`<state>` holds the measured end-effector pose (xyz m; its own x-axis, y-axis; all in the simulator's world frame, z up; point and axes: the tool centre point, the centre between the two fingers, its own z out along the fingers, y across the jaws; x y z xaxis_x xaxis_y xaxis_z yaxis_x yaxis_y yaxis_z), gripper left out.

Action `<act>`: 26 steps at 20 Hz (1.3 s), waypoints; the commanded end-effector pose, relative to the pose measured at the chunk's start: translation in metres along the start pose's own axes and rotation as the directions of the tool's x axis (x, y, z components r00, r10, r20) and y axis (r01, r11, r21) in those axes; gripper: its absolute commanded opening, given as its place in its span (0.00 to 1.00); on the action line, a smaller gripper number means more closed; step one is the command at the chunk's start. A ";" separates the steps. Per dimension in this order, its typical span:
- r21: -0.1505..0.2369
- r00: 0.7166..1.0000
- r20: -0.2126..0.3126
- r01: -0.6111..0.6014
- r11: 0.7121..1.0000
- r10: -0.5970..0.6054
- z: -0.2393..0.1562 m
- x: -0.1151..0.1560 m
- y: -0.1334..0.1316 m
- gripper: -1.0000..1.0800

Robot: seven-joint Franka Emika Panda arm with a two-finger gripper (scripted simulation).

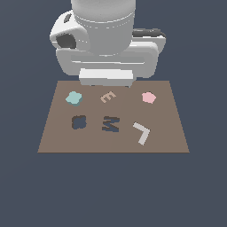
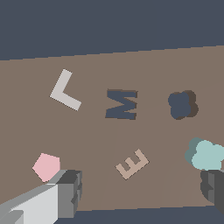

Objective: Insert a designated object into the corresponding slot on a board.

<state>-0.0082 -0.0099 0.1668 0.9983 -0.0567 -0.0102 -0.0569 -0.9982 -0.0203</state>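
The fingers [image 2: 140, 192] are spread wide apart and nothing is held between them. One dark fingertip [image 2: 70, 192] is seen just beside the pink pentagon [image 2: 46, 166]. The other fingertip is seen just beside the teal clover piece [image 2: 205, 155]. The tan letter E [image 2: 132, 163] lies between the two fingertips. The teal piece is lying flat on the brown board [image 2: 96, 131]. Farther out from the fingers, the dark clover slot [image 2: 181, 105] is seen, near the teal piece. The dark M cutout [image 2: 121, 104] and a pale L piece [image 2: 64, 90] are farther along. The teal piece looks thin, light and stiff. It is best pinched across two opposite sides, at the dips between its lobes.
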 end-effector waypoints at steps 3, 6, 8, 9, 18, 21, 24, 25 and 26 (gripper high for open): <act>0.000 1.000 0.000 -0.003 1.000 0.003 0.001 0.000 0.002 0.96; -0.002 1.000 -0.001 -0.022 1.000 0.022 0.007 -0.001 0.009 0.96; -0.003 0.999 -0.002 -0.042 0.999 0.042 0.014 -0.001 0.018 0.96; -0.004 0.998 -0.002 -0.055 0.998 0.055 0.018 -0.002 0.024 0.96; -0.015 0.972 -0.012 -0.234 0.972 0.234 0.078 -0.017 0.102 0.96; -0.017 0.959 -0.014 -0.283 0.959 0.283 0.095 -0.023 0.123 0.96; -0.018 0.949 -0.016 -0.316 0.949 0.316 0.106 -0.028 0.137 0.96; -0.018 0.946 -0.016 -0.324 0.946 0.323 0.109 -0.029 0.140 0.96; -0.018 0.944 -0.017 -0.330 0.944 0.329 0.111 -0.030 0.143 0.96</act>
<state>-0.0456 -0.1440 0.0571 0.9284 -0.3715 -0.0018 -0.3715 -0.9284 0.0022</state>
